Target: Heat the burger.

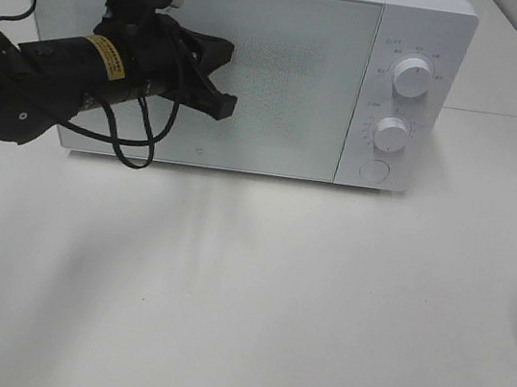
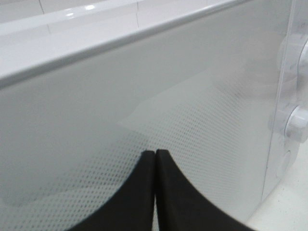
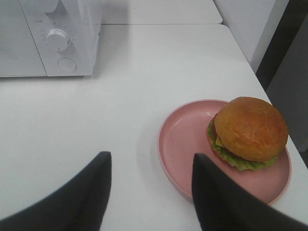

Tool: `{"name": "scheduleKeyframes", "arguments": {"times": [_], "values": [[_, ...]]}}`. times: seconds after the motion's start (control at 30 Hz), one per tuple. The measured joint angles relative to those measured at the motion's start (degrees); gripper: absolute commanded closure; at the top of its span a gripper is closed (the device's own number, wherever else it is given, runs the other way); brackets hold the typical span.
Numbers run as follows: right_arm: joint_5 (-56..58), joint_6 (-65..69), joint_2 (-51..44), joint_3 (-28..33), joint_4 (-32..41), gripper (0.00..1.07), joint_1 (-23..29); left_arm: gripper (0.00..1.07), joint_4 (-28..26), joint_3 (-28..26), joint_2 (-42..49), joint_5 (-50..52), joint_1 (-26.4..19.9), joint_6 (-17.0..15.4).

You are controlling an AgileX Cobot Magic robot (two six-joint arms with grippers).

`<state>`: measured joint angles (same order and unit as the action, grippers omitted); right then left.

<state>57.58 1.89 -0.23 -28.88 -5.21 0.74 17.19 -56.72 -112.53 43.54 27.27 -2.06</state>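
One white microwave (image 1: 258,67) stands shut at the back of a plain white tabletop (image 1: 243,298), its dotted glass door smooth and glossy. Its control panel carries two round knobs (image 1: 412,77) and one round button (image 1: 375,170). One burger (image 3: 249,131), with a glossy golden-brown bun and frilly green lettuce, sits on one round pink plate (image 3: 180,144), toward the plate's far edge, well apart from the microwave. The left gripper (image 2: 156,159) has its black fingers pressed together just before the door. The right gripper (image 3: 151,192) hangs with fingers apart, holding nothing, near the plate. White walls lie behind.
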Motion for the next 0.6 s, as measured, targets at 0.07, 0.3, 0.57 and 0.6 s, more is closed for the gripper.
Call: {"name": "scheduleKeyframes", "arguments": {"times": [0.07, 0.3, 0.57, 0.6], "values": [[0.0, 0.0, 0.0, 0.0, 0.0, 0.62, 0.0, 1.06, -1.4, -0.7, 0.0, 0.0, 1.2, 0.3], [0.0, 0.0, 0.0, 0.0, 0.0, 0.62, 0.0, 1.06, -5.3, -1.6, 0.3, -1.1, 3.4, 2.5], [0.0, 0.0, 0.0, 0.0, 0.0, 0.62, 0.0, 1.06, -10.8, -2.3, 5.0, -7.8, 5.6, 2.8], [0.0, 0.0, 0.0, 0.0, 0.0, 0.62, 0.0, 1.06, -11.6, -2.5, 6.7, -10.0, 6.0, 2.9]]}}
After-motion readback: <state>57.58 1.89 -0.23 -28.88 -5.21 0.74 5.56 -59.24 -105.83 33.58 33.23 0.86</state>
